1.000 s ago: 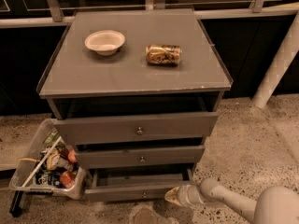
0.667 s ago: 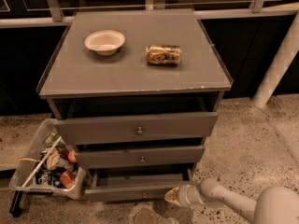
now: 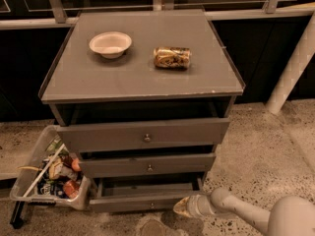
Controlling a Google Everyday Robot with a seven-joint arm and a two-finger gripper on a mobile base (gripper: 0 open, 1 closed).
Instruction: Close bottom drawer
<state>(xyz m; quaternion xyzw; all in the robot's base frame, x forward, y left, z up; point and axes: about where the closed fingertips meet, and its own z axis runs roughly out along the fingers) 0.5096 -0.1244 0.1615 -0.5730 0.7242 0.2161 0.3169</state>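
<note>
Camera view: looks down from the front on a grey cabinet (image 3: 147, 77) standing on a speckled floor (image 3: 266, 146).
Bottom drawer (image 3: 128, 201): lowest of the three, pulled out, with its flat grey tray showing behind the thin front; a small round knob sits near the middle of the front.
Gripper (image 3: 183, 206): low down, just beside the right end of the bottom drawer's front, its yellowish tip pointing left toward it. Whether it touches the front cannot be told.
Grip: whether it is released or clenched cannot be told; nothing is seen held in it.
Arm (image 3: 246, 213): pale and rounded, reaching in from the lower right corner, close to the floor.
Change since a second ago: almost none. The gripper sits at the same spot by the drawer's right end, and the drawer stands out as far as it did.
Middle drawer (image 3: 113, 165): medium front, standing slightly forward, knob at centre.
Top drawer (image 3: 108, 135): tallest front, a dark gap open above it, knob at centre.
Bowl (image 3: 110, 44): pale and upright, on the left rear part of the cabinet top.
Can (image 3: 172, 57): lying on its side to the right of the bowl, apart from it.
Writing: the can has a gold and brown print, too blurred to read.
Bin (image 3: 29, 178): clear tub on the floor against the cabinet's lower left, tilted, full of mixed wrappers and clutter.
Pole (image 3: 293, 68): white, leaning, at the right.
</note>
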